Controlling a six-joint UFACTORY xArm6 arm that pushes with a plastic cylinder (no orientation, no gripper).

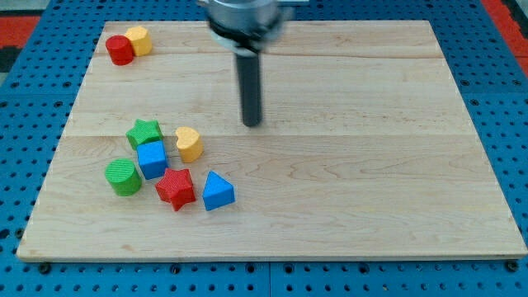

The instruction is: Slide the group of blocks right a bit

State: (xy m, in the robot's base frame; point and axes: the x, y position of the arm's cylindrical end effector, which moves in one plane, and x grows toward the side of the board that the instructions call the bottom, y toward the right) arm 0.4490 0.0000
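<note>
A group of blocks lies at the view's lower left of the wooden board: a green star, a yellow heart, a blue cube, a green cylinder, a red star and a blue triangle. My tip stands on the board to the right of and a little above the yellow heart, apart from every block.
A red cylinder and a yellow block sit touching at the board's top left corner. The board rests on a blue pegboard surface.
</note>
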